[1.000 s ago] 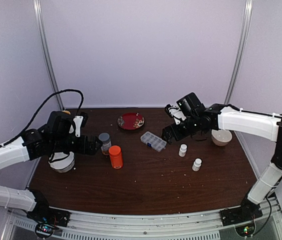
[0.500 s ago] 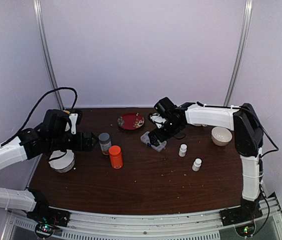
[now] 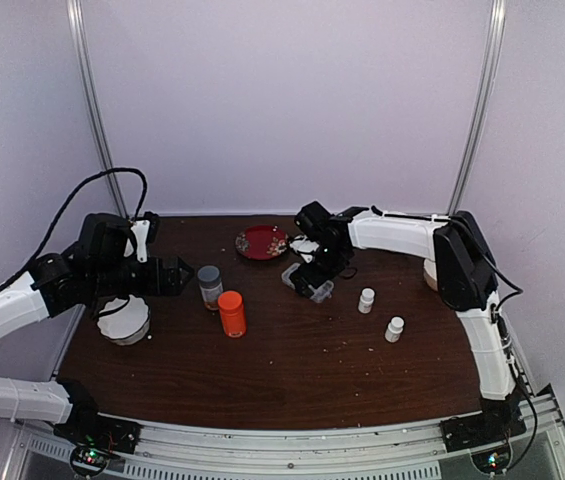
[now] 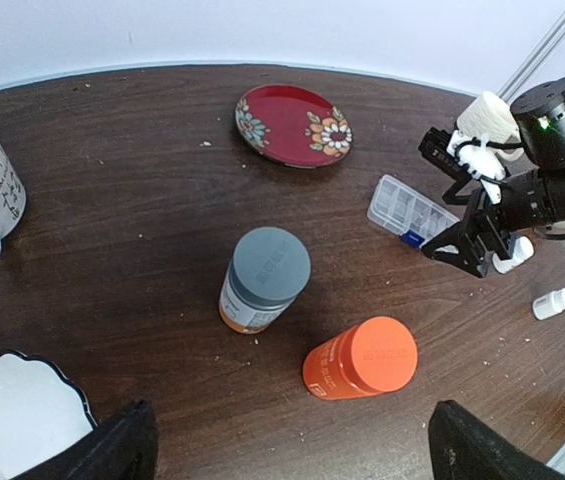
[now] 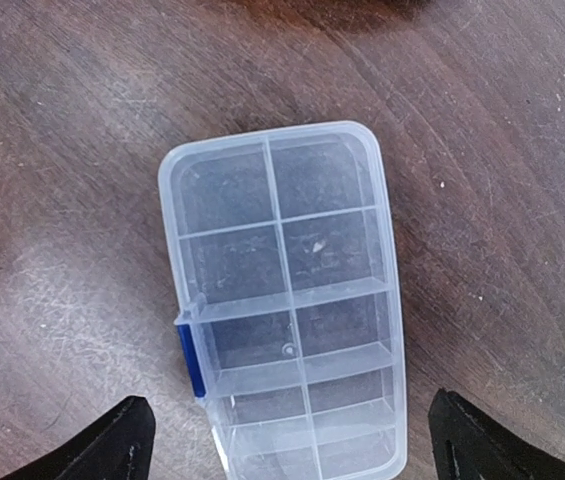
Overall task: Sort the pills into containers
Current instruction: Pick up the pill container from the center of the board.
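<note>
With jaws spread wide on our left gripper [image 4: 292,455] and right gripper [image 5: 292,445], the latter above the organiser box [image 5: 282,300] at two o'clock from the orange bottle [image 3: 231,313], we risk skidding that light box if one finger lands first.

Enclosure: dark brown wood-grain table [image 3: 312,370] with a straight far edge, backed by a plain pale lilac far wall [image 3: 282,100], flanked by matching side panels, a slim metal left upright [image 3: 90,110] and right upright [image 3: 482,100] in the far corners, a ribbed aluminium rail [image 3: 292,445] along the near edge, soft even light.
</note>
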